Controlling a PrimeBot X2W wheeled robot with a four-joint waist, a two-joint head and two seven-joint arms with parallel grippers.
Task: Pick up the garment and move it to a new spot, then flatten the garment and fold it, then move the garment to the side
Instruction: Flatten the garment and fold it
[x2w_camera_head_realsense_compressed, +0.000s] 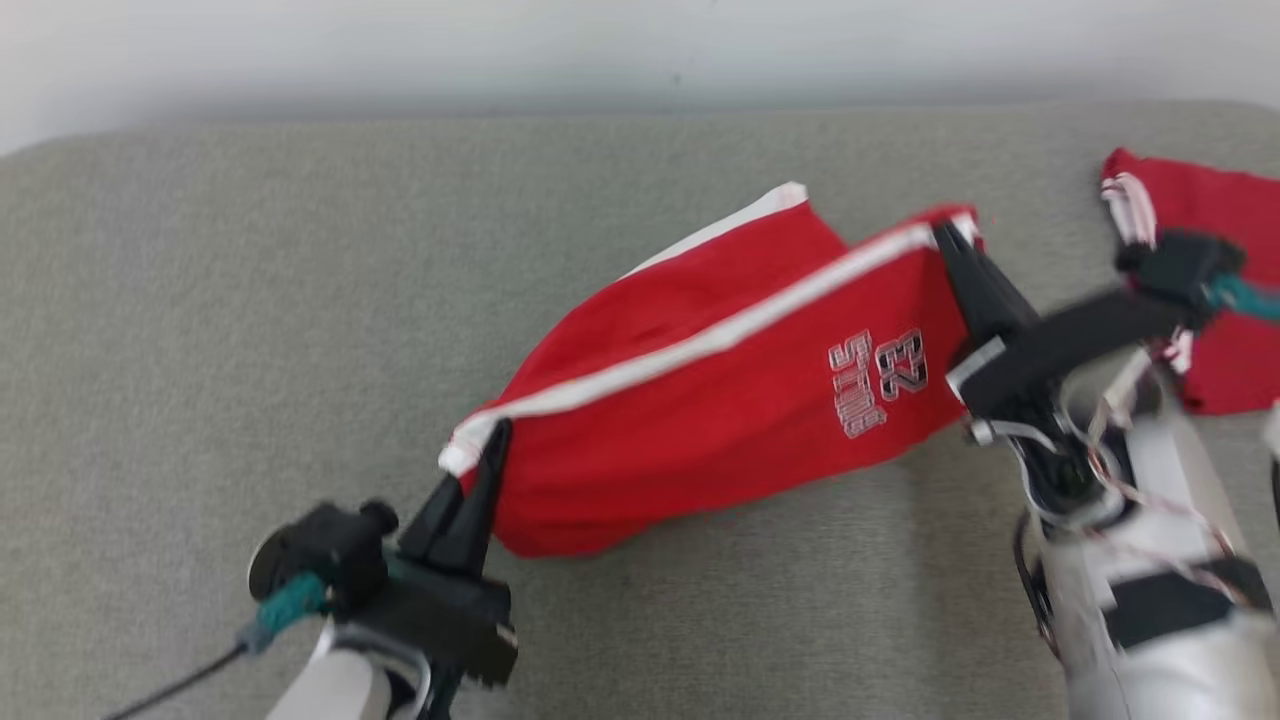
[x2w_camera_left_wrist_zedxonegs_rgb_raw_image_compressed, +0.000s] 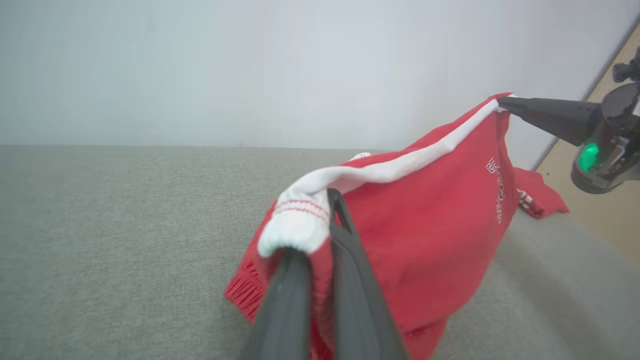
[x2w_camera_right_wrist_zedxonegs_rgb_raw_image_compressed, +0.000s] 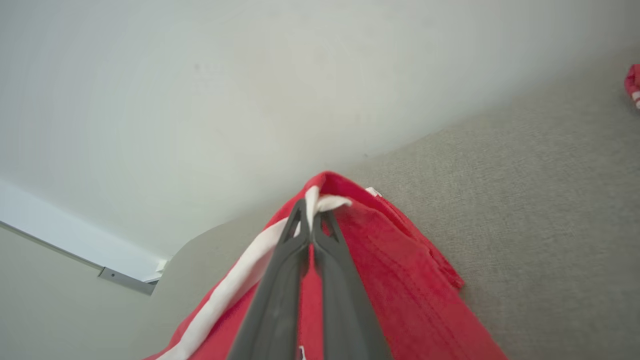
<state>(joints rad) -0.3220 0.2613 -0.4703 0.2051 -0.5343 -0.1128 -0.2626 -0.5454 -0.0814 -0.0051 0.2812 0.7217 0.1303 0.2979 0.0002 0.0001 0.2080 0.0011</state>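
The garment (x2w_camera_head_realsense_compressed: 720, 400) is a pair of red shorts with a white side stripe and a "23" print, stretched in the air over the grey surface between my two grippers. My left gripper (x2w_camera_head_realsense_compressed: 492, 440) is shut on its white waistband corner (x2w_camera_left_wrist_zedxonegs_rgb_raw_image_compressed: 300, 220) at the lower left. My right gripper (x2w_camera_head_realsense_compressed: 950, 240) is shut on the stripe's other end (x2w_camera_right_wrist_zedxonegs_rgb_raw_image_compressed: 315, 200) at the upper right. The cloth (x2w_camera_left_wrist_zedxonegs_rgb_raw_image_compressed: 430, 225) hangs below the stripe, its lower edge near or on the surface. The right gripper (x2w_camera_left_wrist_zedxonegs_rgb_raw_image_compressed: 505, 102) also appears in the left wrist view, pinching that corner.
A second red cloth (x2w_camera_head_realsense_compressed: 1220, 290) with white trim lies at the far right of the grey padded surface (x2w_camera_head_realsense_compressed: 200, 330), partly behind my right arm. A pale wall (x2w_camera_head_realsense_compressed: 600, 50) runs along the far edge. A tan floor (x2w_camera_left_wrist_zedxonegs_rgb_raw_image_compressed: 610, 210) shows past the right side.
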